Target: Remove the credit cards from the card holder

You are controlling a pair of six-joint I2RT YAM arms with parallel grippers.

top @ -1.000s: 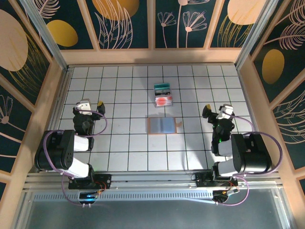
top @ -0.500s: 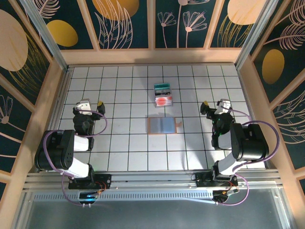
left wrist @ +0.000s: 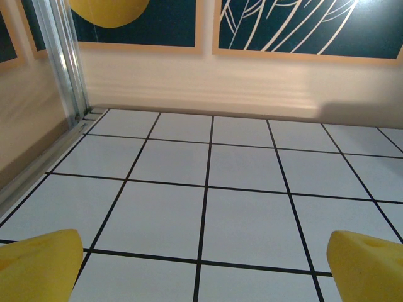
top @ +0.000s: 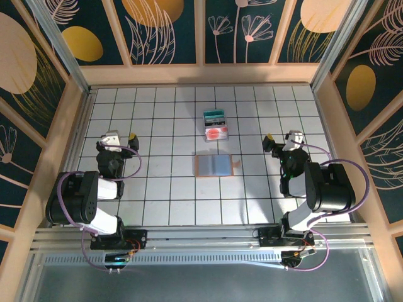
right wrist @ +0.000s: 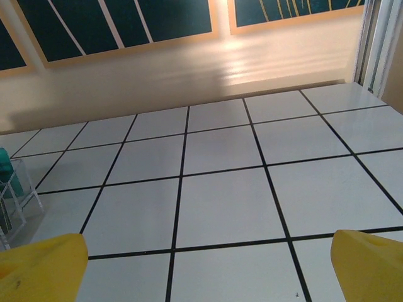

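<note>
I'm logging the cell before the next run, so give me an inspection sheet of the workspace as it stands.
Surface: white tiled table, black grid lines.
Job's things: card holder lies open; clear plastic rack with teal and red-spotted items in it stands beyond it, apart from it.
Clutter: nothing seen.
Grippers: left gripper and right gripper both open, holding nothing.
Cables: purple cables loop along both arms.
Surroundings: patterned dark wall panels in wooden frames.
</note>
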